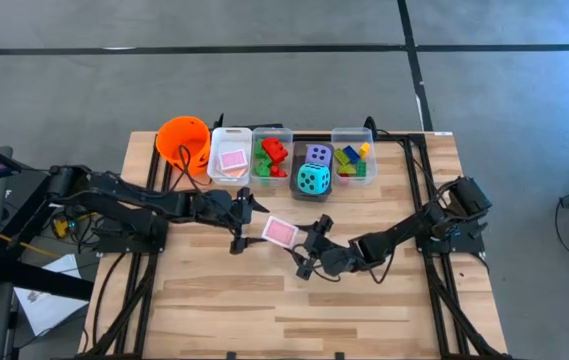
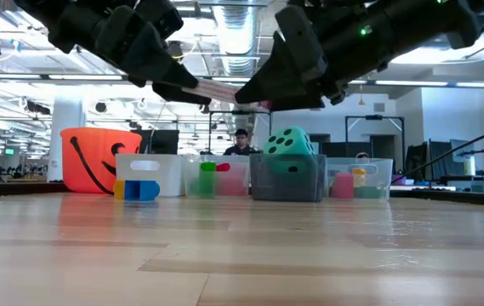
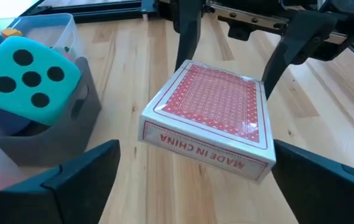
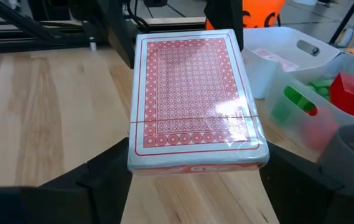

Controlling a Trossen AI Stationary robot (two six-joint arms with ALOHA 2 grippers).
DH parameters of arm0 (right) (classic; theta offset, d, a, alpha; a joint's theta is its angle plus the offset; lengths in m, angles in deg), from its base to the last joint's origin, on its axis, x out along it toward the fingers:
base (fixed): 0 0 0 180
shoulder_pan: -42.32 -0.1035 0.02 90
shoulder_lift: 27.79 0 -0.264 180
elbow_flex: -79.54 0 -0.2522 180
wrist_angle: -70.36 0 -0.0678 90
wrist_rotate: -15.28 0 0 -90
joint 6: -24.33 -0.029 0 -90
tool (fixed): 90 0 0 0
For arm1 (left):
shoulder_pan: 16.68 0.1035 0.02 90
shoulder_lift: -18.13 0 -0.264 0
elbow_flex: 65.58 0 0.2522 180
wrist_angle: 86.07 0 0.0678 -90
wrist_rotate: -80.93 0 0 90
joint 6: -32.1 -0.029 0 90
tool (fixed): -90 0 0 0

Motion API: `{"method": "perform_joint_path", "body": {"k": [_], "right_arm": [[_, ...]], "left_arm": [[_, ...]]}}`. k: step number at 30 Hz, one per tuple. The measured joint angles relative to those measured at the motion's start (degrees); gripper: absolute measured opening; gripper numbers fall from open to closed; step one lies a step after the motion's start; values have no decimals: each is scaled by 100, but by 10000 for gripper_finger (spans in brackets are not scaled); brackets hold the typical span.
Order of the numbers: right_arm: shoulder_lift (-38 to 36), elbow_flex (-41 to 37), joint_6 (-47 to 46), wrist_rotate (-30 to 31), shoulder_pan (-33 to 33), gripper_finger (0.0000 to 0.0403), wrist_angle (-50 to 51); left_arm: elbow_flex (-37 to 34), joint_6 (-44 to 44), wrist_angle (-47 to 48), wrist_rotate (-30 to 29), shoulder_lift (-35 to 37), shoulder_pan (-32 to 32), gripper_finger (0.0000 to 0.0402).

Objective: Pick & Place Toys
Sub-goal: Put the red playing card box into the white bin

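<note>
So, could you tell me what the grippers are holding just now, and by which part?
A shrink-wrapped red-backed card deck hangs above the wooden table, between the left gripper and right gripper, one at each short end; only the right one truly clamps it.

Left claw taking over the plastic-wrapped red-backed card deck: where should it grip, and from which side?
Probably the two long edges near the free end of the plastic-wrapped red-backed card deck. Come in level and endwise, opposite the right claw, which clamps the other end. The deck hangs flat above the table, and its narrow width fits between the open left claw.
</note>
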Motion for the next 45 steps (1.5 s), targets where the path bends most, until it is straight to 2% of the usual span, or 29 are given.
{"method": "perform_joint_path", "body": {"k": [10,26,30,38,41,45], "right_arm": [[0,0,100,-348,4,296,-100],[0,0,160,-405,0,296,-237],[0,0,157,-409,-2,296,-254],[0,0,142,-405,-4,296,-241],[0,0,123,-416,-4,296,-241],[0,2,122,-420,-4,296,-243]], "left_arm": [[0,-728,-96,12,2,-118,398],[0,-734,-142,-38,-37,-260,395],[0,-734,-141,155,-37,-258,376],[0,-728,-140,234,-39,-262,305],[0,-653,-140,243,-39,-262,301],[0,-598,-146,200,-42,-351,316]]}}
